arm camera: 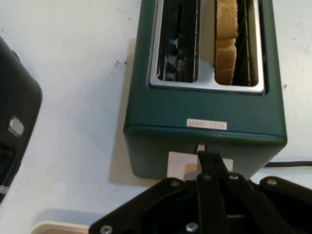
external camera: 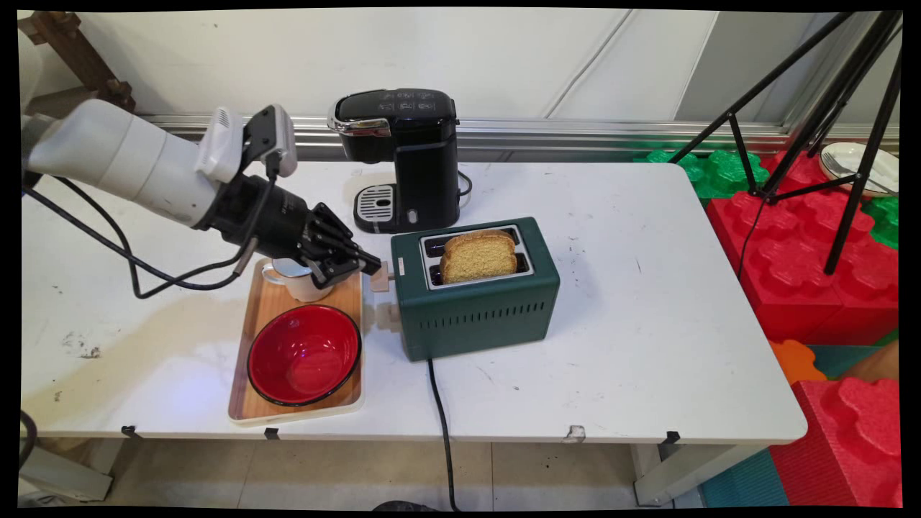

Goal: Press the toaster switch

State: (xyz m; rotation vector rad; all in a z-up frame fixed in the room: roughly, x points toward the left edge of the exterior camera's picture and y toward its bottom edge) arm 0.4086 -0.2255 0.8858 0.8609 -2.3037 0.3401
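toaster lever (external camera: 379, 279) (arm camera: 183, 165): pale tab on the end wall of the green toaster (external camera: 478, 309) (arm camera: 204, 122), the wall that faces my hand. it sits directly ahead of the gripper (external camera: 365, 264) (arm camera: 208, 163), at the fingertips. in the hand view the two fingers are pressed together into one black bar whose tip lies over the tab, just under the toaster's top edge. i read the hand as clenched with nothing between the fingers. tip looks to be touching the lever, or just above it; i cannot tell which.

key relation: the lever's slot runs up and down the end wall, and the fingers point along the toaster's long axis, straight at that wall. so the tab is in front of and slightly below the tip, not off to either side.

toaster's long axis runs away from the hand. two slots on top: toast (external camera: 479, 255) (arm camera: 225, 41) stands in the one to the right of my fingers in the hand view, sticking up above the rim; in that view the left one looks empty.

under and behind the hand: a white mug (external camera: 301, 281) on a wooden tray (external camera: 253, 327), with a red bowl (external camera: 304, 354) to the right of it on the same tray. black coffee maker (external camera: 403, 155) (arm camera: 14, 131) stands off to the left of the hand, apart from the toaster.
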